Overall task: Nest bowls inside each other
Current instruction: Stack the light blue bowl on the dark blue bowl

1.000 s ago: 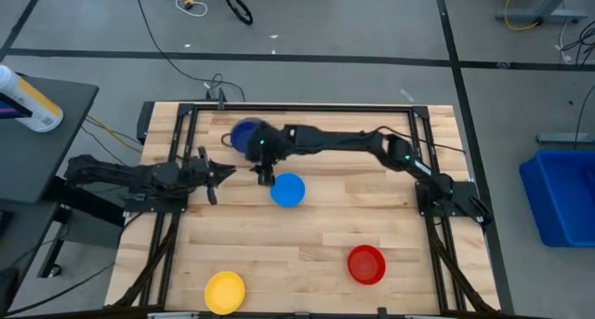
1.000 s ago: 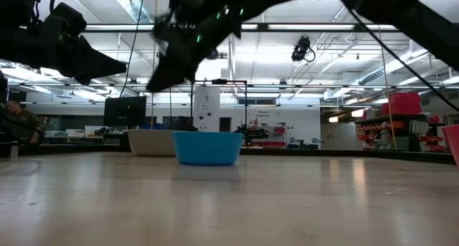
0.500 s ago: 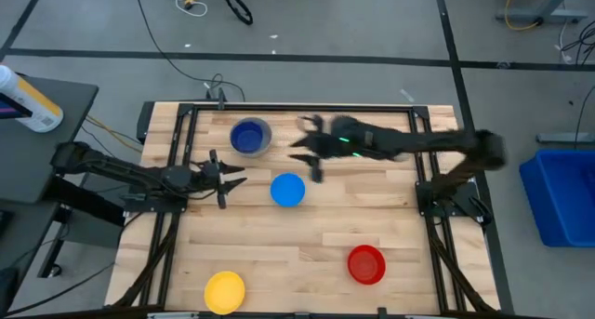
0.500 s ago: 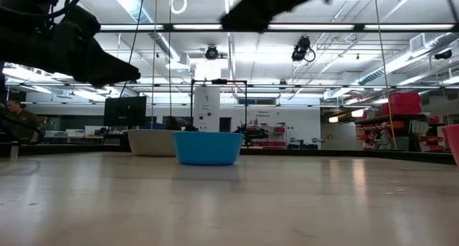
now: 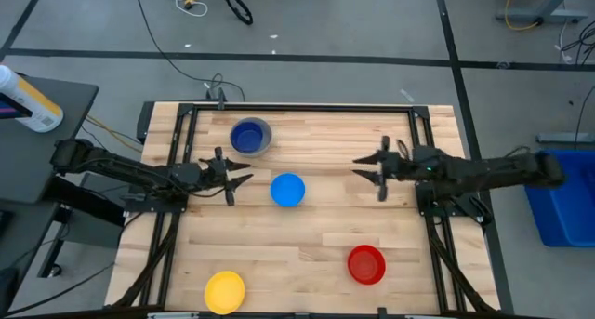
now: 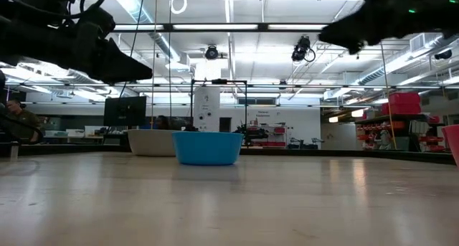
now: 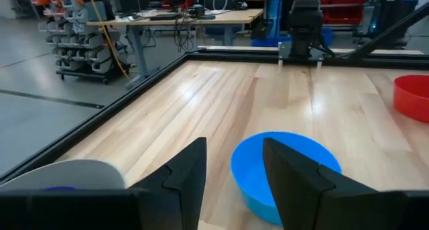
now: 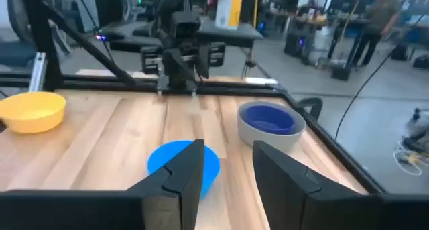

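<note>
The dark blue bowl [image 5: 247,136] sits inside the grey bowl [image 5: 263,142] at the far left of the table. A light blue bowl [image 5: 287,190] stands alone at mid-table. The red bowl [image 5: 366,264] is at the near right and the yellow bowl [image 5: 224,292] at the near left edge. My left gripper [image 5: 240,180] hovers open just left of the light blue bowl [image 7: 285,166], pointing level at it. My right gripper [image 5: 363,170] hovers open to that bowl's right, pointing back at it [image 8: 181,159]. Both grippers are empty.
A black metal frame [image 5: 297,106] borders the wooden table. Bare wood lies between the light blue bowl and the red and yellow bowls. A side table with a white bottle [image 5: 28,100] stands off the left edge, and a blue bin [image 5: 562,193] off the right.
My right gripper has drawn back fast from above the dark blue and grey bowls toward the table's right edge, its arm folding in and its fingers coming level. My left gripper has moved a little toward the light blue bowl. No bowl has shifted.
</note>
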Motion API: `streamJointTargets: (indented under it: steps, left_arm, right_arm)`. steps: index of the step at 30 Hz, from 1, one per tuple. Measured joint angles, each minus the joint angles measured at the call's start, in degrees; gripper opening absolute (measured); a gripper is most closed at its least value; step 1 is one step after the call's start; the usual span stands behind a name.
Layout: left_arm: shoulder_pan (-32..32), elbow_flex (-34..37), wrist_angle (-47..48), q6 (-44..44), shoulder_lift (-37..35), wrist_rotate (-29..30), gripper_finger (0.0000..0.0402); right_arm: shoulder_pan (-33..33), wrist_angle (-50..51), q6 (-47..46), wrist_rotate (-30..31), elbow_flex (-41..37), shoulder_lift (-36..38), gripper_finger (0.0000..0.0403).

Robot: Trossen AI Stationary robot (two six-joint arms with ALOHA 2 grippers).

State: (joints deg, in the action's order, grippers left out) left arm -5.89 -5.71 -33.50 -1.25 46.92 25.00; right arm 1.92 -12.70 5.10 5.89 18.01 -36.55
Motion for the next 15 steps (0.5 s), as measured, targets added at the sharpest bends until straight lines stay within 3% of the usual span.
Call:
streamJointTargets:
  steps: [3,10,15]
  left_arm:
    - [0.0,0.0,-1.0,0.4,0.1,-0.9,0.0154]
    - [0.0,-0.1,-0.9,0.1,0.1,-0.5,0.0155]
    - [0.2,-0.1,-1.0,-1.6,0.1,-1.4,0.0154]
  right_arm:
    - [-1.2,0.0,0.2,2.9,-5.9,8.1,0.0146]
    - [-2.5,0.0,0.7,3.1,-17.5,25.8,0.0151]
    - [-2.9,10.3,-0.2,4.8,-17.4,33.8,0.0149]
